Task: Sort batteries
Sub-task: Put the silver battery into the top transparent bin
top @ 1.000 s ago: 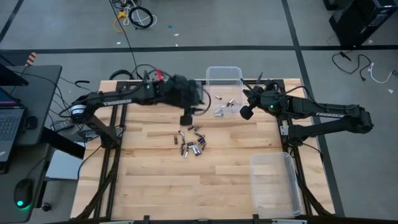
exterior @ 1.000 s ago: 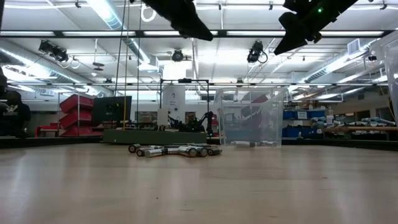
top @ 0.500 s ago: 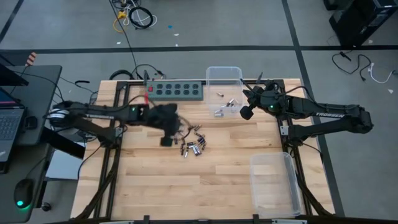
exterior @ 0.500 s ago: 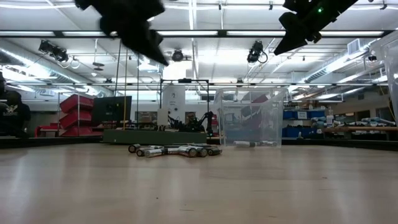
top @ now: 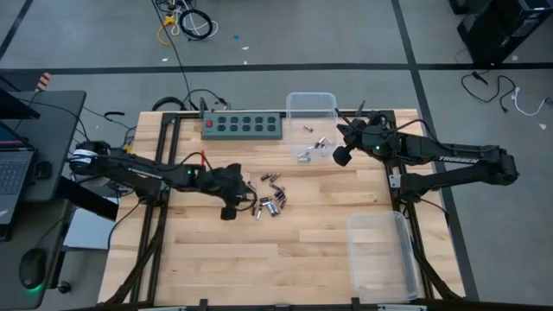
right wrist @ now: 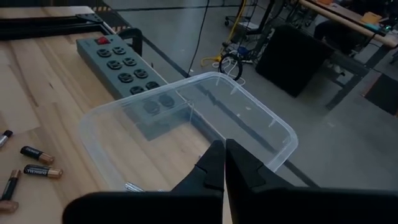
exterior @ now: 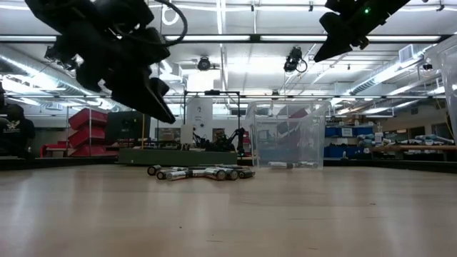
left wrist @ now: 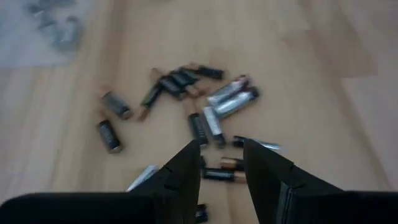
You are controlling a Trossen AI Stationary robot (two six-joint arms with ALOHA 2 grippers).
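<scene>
Several loose batteries (top: pixel 269 198) lie in a pile on the wooden table, also in the left wrist view (left wrist: pixel 205 115) and in the low view (exterior: pixel 203 173). My left gripper (top: pixel 230 211) hangs low just left of the pile, slanting down toward it, open, with nothing between its fingers (left wrist: pixel 221 163). My right gripper (top: pixel 343 156) stays raised at the far right, shut and empty (right wrist: pixel 224 159), beside a clear bin (top: pixel 312 106). That bin holds several batteries (top: pixel 308 152).
A green power strip (top: pixel 244 126) lies along the far edge, left of the clear bin. A second clear bin (top: pixel 381 256) stands at the near right. Bare wood lies near and left of the pile. A laptop (top: pixel 13 168) sits off the table's left.
My left gripper has swung from over the far middle of the table, where it hid the power strip, toward the left and near edges and has come down. It now hangs low beside the pile. The batteries have not moved.
</scene>
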